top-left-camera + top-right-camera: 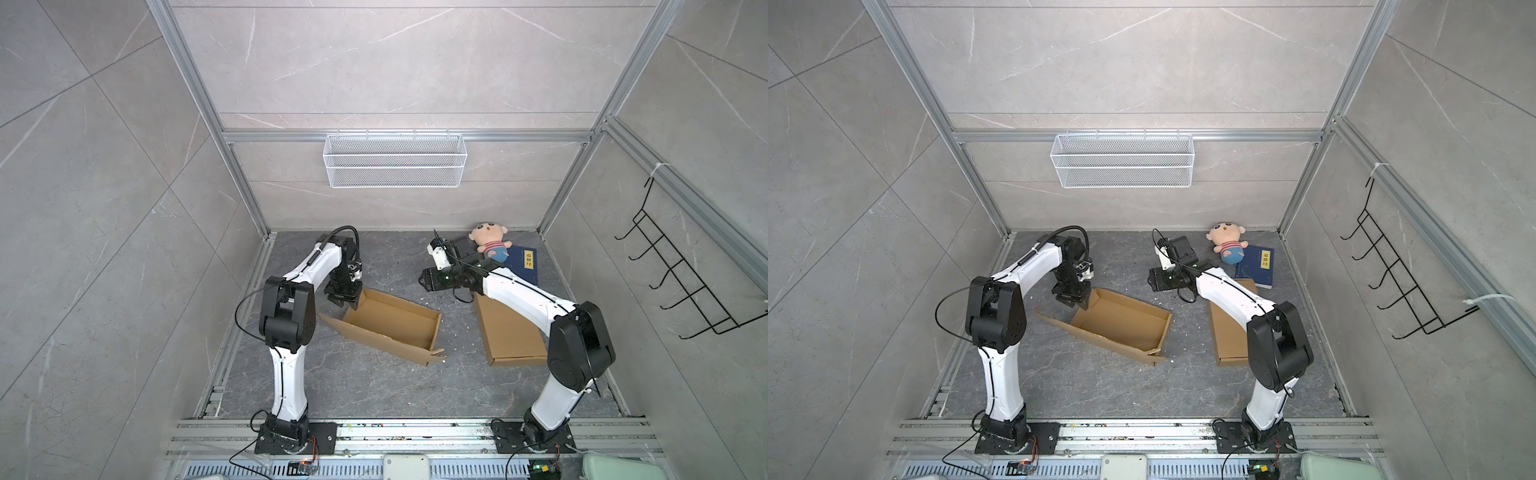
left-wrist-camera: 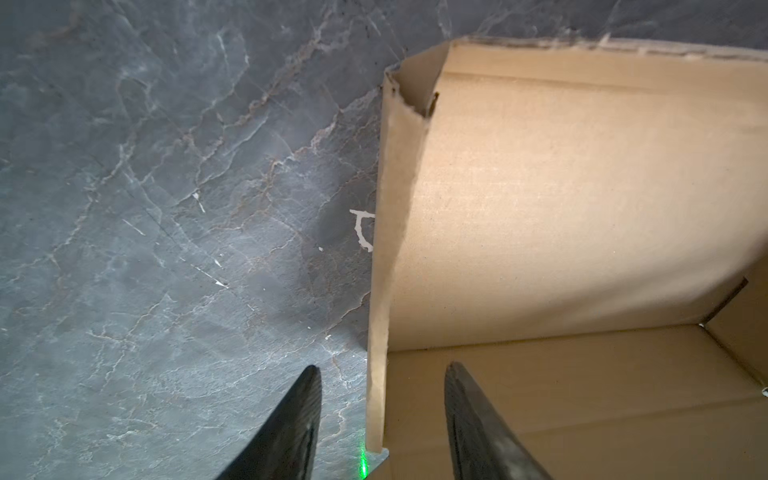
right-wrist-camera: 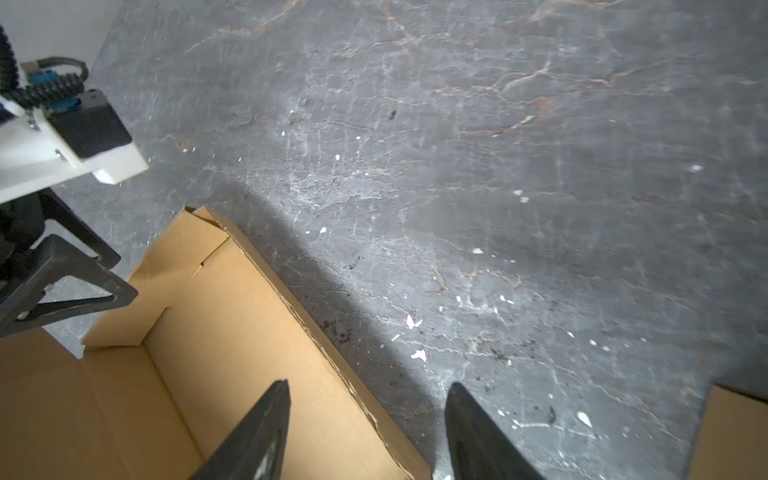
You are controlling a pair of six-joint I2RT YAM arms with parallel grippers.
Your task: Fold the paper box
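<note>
Standing half-formed, the paper box [image 1: 390, 328] is seen open-topped in the middle of the dark floor.
One wall [image 2: 376, 291] is straddled by the left gripper [image 2: 382, 368], jaws apart, nothing clamped. The right gripper [image 3: 368, 384] is held above the far rim, jaws likewise apart and empty. Unsupported, that wall may well spring outward, and the splayed end flap [image 1: 332, 322] could be snagged.

back wall: you see a white mesh basket [image 1: 395, 160] hung on the rail [image 1: 274, 136] | right wall: a black wire hook rack [image 1: 681, 282] | your dark stone tabletop [image 1: 374, 386], far right corner: plush doll [image 1: 490, 243] against a blue book [image 1: 524, 266]; white scraps [image 3: 417, 354] scattered
</note>
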